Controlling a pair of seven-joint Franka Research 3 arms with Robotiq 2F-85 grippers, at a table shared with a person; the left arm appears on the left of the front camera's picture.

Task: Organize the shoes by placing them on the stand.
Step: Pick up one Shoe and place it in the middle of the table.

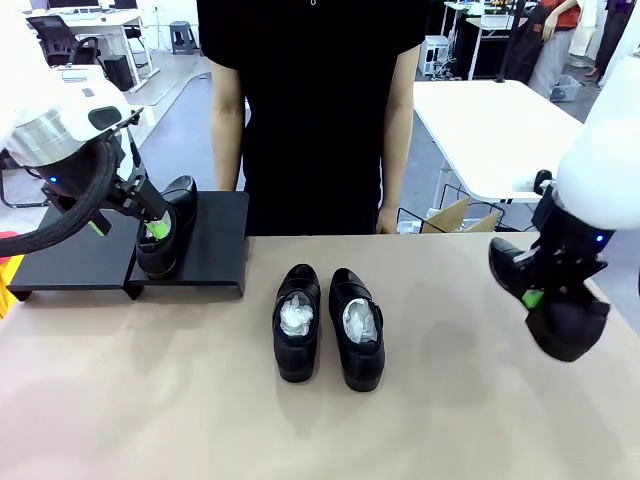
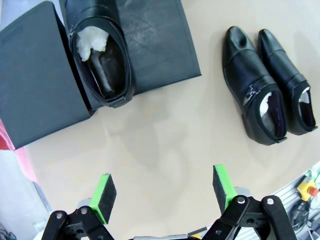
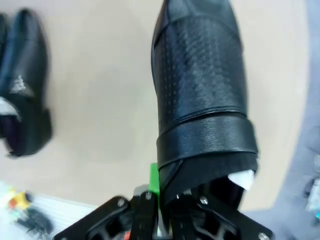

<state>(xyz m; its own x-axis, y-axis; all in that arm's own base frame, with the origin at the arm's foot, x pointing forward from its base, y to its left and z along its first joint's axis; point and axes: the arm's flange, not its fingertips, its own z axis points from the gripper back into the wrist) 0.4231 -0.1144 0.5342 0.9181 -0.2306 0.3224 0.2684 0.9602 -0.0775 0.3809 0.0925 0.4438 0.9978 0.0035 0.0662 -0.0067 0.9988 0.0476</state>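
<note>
1 shoe (image 1: 160,238) on stand (image 1: 215,255) at left, pair (image 1: 328,325) mid table (image 1: 450,410), 4th shoe (image 1: 570,330) in R hand (image 1: 533,297)

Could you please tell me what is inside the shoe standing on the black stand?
In the shoe, crumpled white paper fills the toe end of the opening; the dark insole shows behind it. The upper hides how far the paper reaches forward.

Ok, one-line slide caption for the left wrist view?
Left gripper open over the table; one shoe on the stand, a pair of shoes lying alongside.
</note>
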